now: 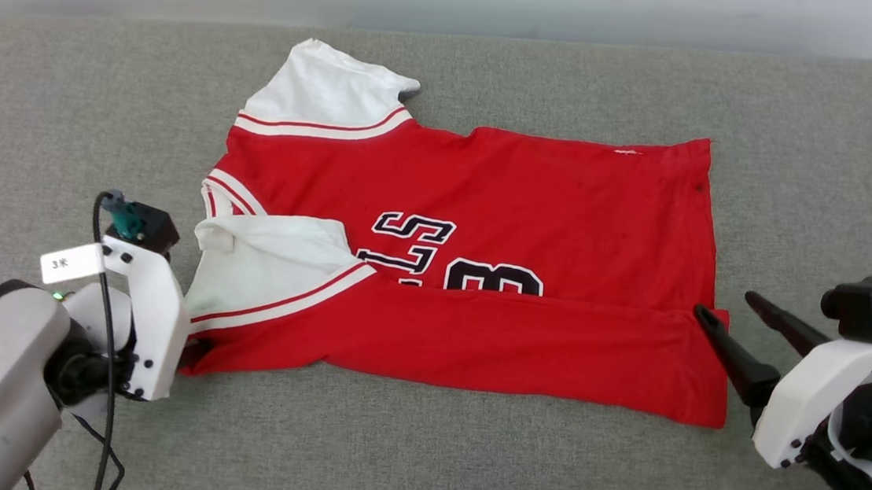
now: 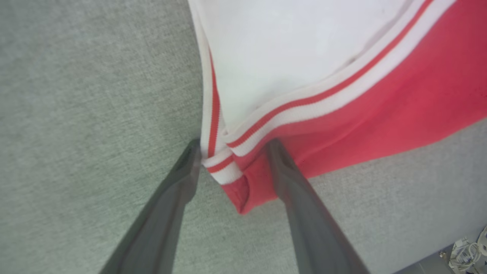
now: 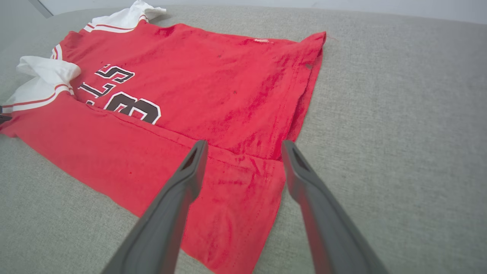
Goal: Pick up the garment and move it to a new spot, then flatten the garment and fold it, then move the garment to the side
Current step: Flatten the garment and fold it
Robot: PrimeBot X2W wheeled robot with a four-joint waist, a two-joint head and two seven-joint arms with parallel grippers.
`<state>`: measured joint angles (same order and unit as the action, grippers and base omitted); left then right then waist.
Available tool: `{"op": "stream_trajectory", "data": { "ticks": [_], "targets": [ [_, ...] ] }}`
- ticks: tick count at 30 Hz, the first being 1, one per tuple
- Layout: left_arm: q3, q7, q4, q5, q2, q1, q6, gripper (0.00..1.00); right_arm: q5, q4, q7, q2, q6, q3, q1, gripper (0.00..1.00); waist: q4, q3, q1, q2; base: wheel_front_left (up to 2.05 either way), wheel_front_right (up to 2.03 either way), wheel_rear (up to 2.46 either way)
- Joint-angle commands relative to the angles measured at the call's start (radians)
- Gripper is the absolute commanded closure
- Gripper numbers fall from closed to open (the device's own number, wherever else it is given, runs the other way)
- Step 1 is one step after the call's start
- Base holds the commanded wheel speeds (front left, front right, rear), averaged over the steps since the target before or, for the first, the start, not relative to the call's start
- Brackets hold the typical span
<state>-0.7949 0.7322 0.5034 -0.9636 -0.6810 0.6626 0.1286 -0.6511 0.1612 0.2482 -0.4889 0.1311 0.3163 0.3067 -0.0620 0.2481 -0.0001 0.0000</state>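
Left gripper (image 2: 234, 152) sits at the near-left corner of the garment (image 1: 471, 201), jaws spread wide and clamping nothing. The striped-trim corner pokes in between the two fingers, touching or just beside them. The garment lies flat in the middle of the grey cushion (image 1: 418, 449), long axis running left to right, parallel to the near edge, with the white sleeves (image 1: 277, 255) at the left end and the hem at the right end. The near long side is already folded over toward the far edge, and this flap covers the lower part of the lettering. Right gripper (image 1: 727, 304) is at the near-right corner, jaws also released and empty. One finger reaches over the red cloth at the end of the fold line, the other over bare cushion just past the hem. Each arm is nearest its own end, but only the left corner lies straight ahead of the fingers. Likely next step is to grasp both near corners for the second fold, so the jaws need to come down around the cloth edge.
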Motion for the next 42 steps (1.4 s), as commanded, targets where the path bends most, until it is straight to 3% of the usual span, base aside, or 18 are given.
{"op": "stream_trajectory", "data": {
  "ticks": [1,6,16,22,32,41,42],
  "targets": [
    [-0.049,0.010,0.014,-0.007,0.039,-0.051,0.001,1.00,0.001,-0.009,0.009,-0.013,-0.001,0.001,0.021,0.00,0.003,-0.012,0.0001,0.0000,0.00,0.00,0.00],
    [-0.047,-0.050,-0.013,-0.012,0.019,-0.012,0.001,1.00,0.003,-0.040,0.086,-0.060,-0.001,0.014,0.054,0.00,0.013,-0.045,0.0001,0.0000,0.00,0.00,0.00],
    [-0.055,-0.147,-0.117,-0.023,-0.024,0.024,0.001,1.00,-0.064,-0.099,0.448,-0.194,-0.001,0.097,0.127,0.00,0.035,-0.081,0.0001,0.0000,0.00,0.00,0.00],
    [-0.062,-0.160,-0.155,-0.018,-0.032,0.036,0.001,1.00,-0.085,-0.060,0.589,-0.209,-0.001,0.132,0.138,0.00,0.054,-0.073,0.0001,0.0000,0.00,0.00,0.00],
    [-0.069,-0.182,-0.181,0.002,-0.024,0.065,0.001,1.00,-0.063,0.079,0.588,-0.142,-0.001,0.171,0.133,0.00,0.081,-0.014,0.0001,0.0000,0.00,0.00,0.00],
    [-0.074,-0.206,-0.165,0.005,-0.019,0.053,0.001,1.00,-0.084,0.172,0.534,-0.096,0.000,0.275,0.101,0.00,0.083,0.015,0.0001,0.0000,0.00,0.00,0.00],
    [-0.072,-0.211,-0.161,0.002,-0.020,0.046,0.001,1.00,-0.088,0.174,0.518,-0.094,0.000,0.276,0.105,0.68,0.081,0.013,0.0001,0.0000,0.00,0.00,0.00]
  ]
}}
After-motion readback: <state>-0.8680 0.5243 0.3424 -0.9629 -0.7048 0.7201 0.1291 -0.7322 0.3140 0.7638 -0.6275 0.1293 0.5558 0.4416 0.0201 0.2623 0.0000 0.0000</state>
